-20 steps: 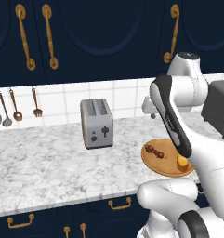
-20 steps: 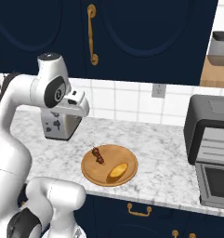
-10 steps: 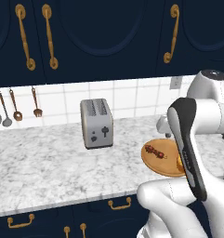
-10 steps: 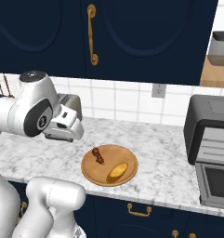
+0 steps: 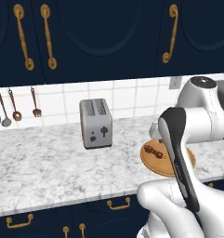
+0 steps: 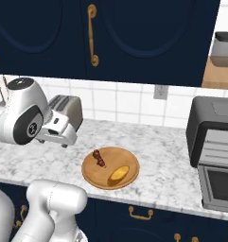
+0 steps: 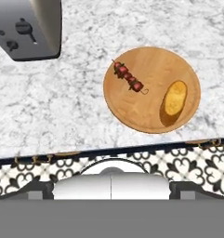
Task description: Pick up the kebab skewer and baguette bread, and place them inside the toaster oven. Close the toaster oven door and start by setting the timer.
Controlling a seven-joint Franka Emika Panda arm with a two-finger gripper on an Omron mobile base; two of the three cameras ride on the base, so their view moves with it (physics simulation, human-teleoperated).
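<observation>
Item: round wooden plate [image 7: 153,118], set on a grey-veined marble counter [image 7: 53,111] near its front edge.

Contents: kebab skewer [image 7: 128,78], a thin stick with dark red and brown chunks, laid on the half of the plate nearer the silver toaster [image 7: 32,28]; baguette bread [image 7: 174,98], a stubby golden piece, laid on the other half. The two are seen apart, not touching.

Toaster oven [image 6: 214,153]: dark grey box at the far end of the counter, well apart from the plate; its door [image 6: 218,186] with dark glass is seen at the front, and whether it is fully shut cannot be told.

Gripper: fingertips are not made out in the hand view; the jaws are taken to stand wide apart, with nothing held. The hand is placed high above the counter, with plate, skewer and bread well below and ahead of the fingers.

Markings: no brand, label or legible writing is made out; small dark controls are seen on the toaster's end face.
</observation>
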